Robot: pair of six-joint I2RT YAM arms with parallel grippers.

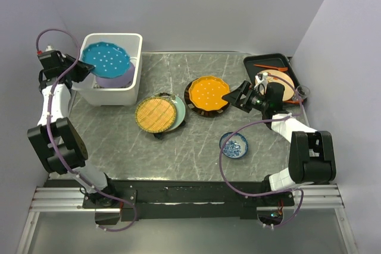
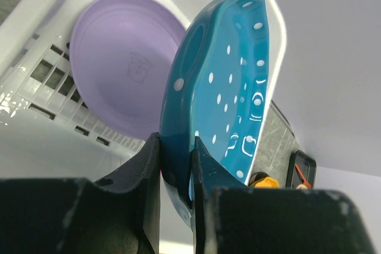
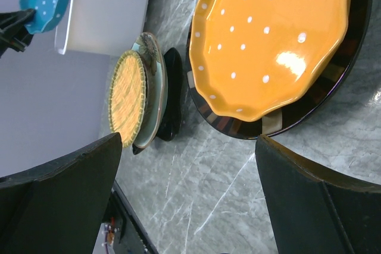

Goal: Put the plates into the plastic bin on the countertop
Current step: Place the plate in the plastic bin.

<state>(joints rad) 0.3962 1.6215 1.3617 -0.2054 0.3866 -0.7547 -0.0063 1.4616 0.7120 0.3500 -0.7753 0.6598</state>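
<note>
One unreadable stamp (image 2: pixel 138 67) marks the lavender plate (image 2: pixel 110 96).

1. A plain pale back wall (image 1: pixel 196 4) fills the upper frame ahead of me.
2. Side walls (image 1: pixel 348 46) close in left and right.
3. Metal rail (image 1: pixel 59 197) crosses the bottom; grey floor (image 1: pixel 190 237) below.

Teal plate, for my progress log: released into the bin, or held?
Held: the left hand pinches the rim of the teal plate above the plastic bin.

You can read nothing — just an illegible embossed stamp (image 2: pixel 138 68) on the lavender plate (image 2: pixel 104 40) beyond the left tool (image 2: pixel 177 154).
</note>
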